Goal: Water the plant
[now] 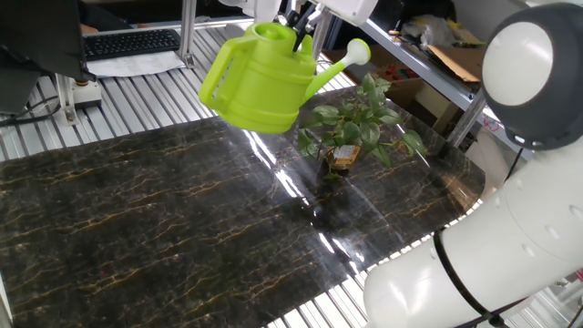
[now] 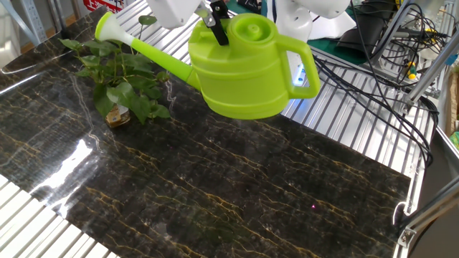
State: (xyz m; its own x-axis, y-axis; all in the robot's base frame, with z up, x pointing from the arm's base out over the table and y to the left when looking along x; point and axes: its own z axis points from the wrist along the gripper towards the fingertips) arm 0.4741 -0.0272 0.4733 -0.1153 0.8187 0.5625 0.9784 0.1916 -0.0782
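Note:
The plant [image 1: 357, 123] [image 2: 118, 82], leafy green in a small brownish pot [image 1: 343, 158] [image 2: 117, 117], stands on the dark marbled table near its far edge. A lime-green watering can [image 1: 264, 80] [image 2: 247, 68] hangs in the air above the table, held by its top rim. My gripper [image 1: 301, 29] [image 2: 216, 16] is shut on that rim, its black fingers pinching it beside the filling hole. The spout's rose [image 1: 358, 52] [image 2: 107, 27] sits just above the plant's upper leaves. The can is close to level.
The dark marbled tabletop [image 1: 182, 228] [image 2: 237, 186] lies on a slatted metal bench. A keyboard [image 1: 132, 42] sits behind it in one fixed view. Cables [image 2: 387, 79] trail across the slats, and the robot's white body [image 1: 492, 219] fills one corner.

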